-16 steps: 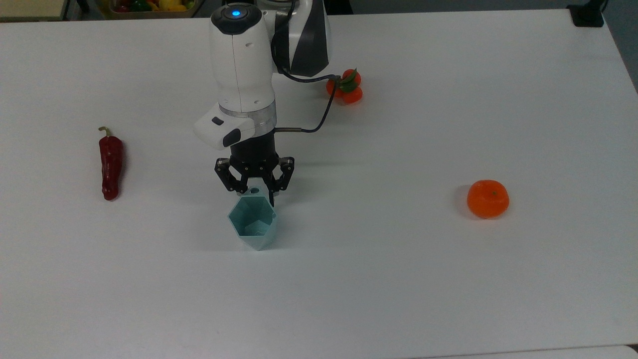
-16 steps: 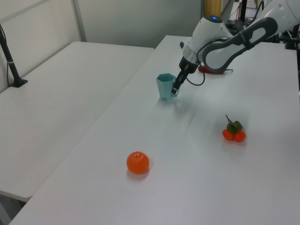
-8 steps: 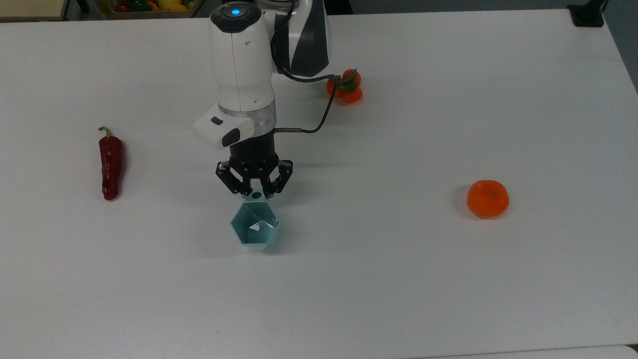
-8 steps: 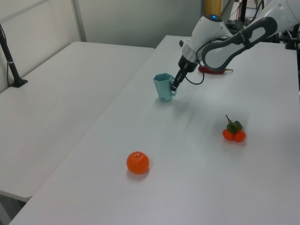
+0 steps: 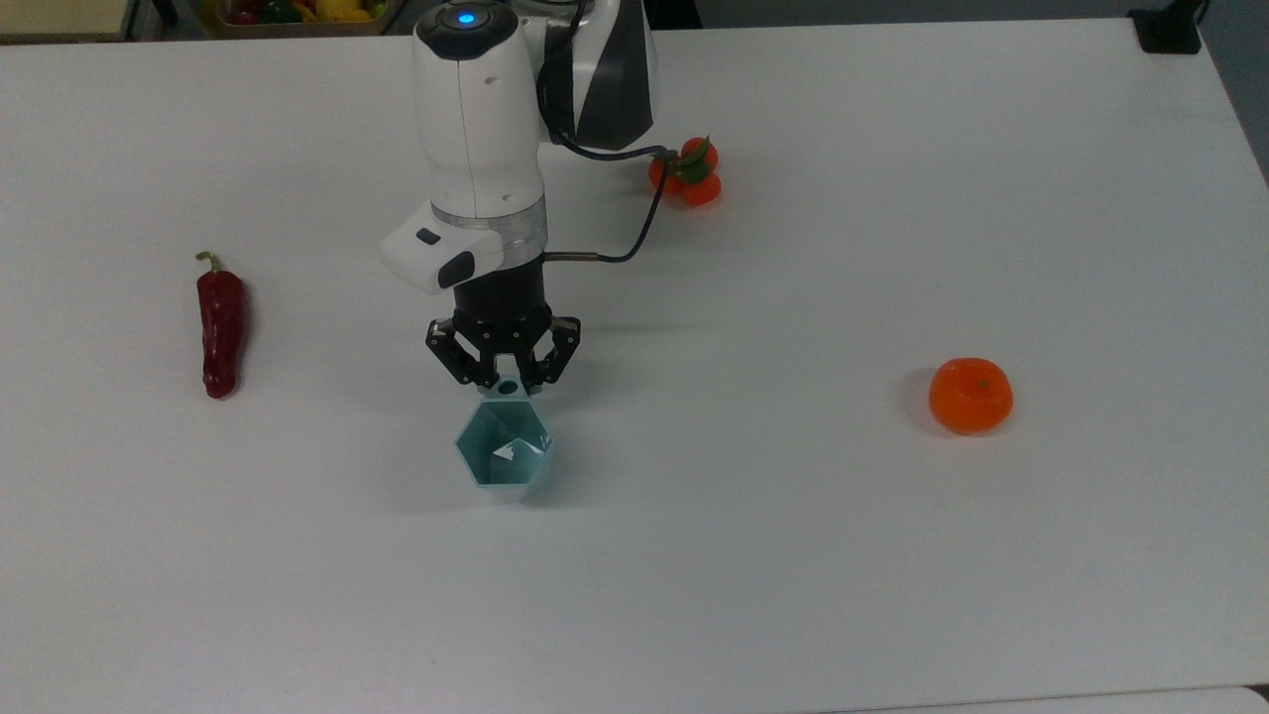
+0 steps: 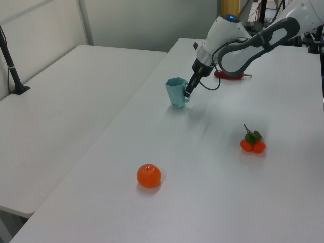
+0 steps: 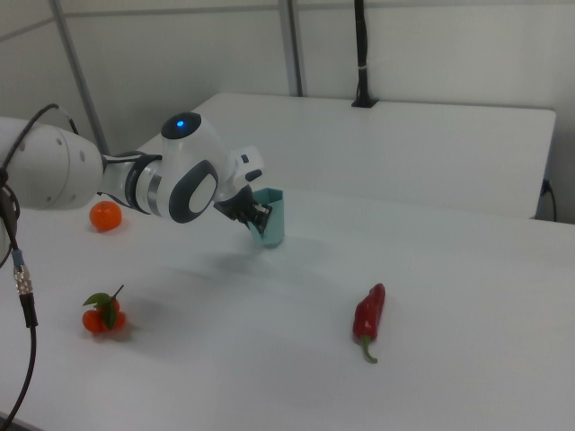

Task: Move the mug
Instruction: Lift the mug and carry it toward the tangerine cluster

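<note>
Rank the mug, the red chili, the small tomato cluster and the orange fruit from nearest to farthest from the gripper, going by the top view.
1. mug, held by its tab at the gripper.
2. tomato cluster, up and to the top view's right.
3. red chili, to the top view's left.
4. orange fruit, far at the top view's right.

the mug point(image 5: 504, 453) is a pale teal faceted cup with a hexagonal rim and a little holed tab, sitting upright and open-side up on the white table, tab pinched in the black gripper point(image 5: 505, 380)
</note>
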Available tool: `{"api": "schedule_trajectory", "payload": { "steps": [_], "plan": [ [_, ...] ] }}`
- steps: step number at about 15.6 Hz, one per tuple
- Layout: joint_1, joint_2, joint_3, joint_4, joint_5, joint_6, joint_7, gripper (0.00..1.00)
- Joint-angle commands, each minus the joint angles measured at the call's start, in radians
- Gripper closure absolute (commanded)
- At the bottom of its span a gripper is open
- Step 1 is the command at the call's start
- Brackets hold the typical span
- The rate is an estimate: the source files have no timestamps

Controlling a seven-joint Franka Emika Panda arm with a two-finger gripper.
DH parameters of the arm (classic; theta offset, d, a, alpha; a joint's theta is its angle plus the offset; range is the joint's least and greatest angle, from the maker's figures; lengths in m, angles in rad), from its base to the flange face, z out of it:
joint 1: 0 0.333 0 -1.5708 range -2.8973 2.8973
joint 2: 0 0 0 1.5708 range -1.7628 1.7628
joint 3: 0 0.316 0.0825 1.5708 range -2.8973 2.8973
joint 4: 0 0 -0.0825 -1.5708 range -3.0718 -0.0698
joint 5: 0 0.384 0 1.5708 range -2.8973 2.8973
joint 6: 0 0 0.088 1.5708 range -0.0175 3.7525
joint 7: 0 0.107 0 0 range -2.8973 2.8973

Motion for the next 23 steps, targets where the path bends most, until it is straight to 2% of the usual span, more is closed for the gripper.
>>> {"api": "schedule_trajectory", "payload": {
  "steps": [1,3,6,11,15,19,23],
  "plan": [
    [0.001,-0.093,-0.004,-0.061,0.009,-0.002,-0.011,1.00],
    [0.001,-0.151,-0.004,-0.110,0.011,-0.004,-0.011,1.00],
    [-0.005,-0.290,-0.004,-0.215,0.011,-0.046,-0.011,1.00],
    [-0.040,-0.499,-0.011,-0.245,0.011,-0.399,-0.026,0.99],
    [-0.051,-0.613,-0.033,-0.301,0.011,-0.565,-0.029,0.99],
    [-0.054,-0.743,-0.050,-0.496,0.008,-0.580,-0.158,0.99],
    [-0.059,-0.768,-0.053,-0.617,-0.003,-0.506,-0.208,0.99]
  ]
}}
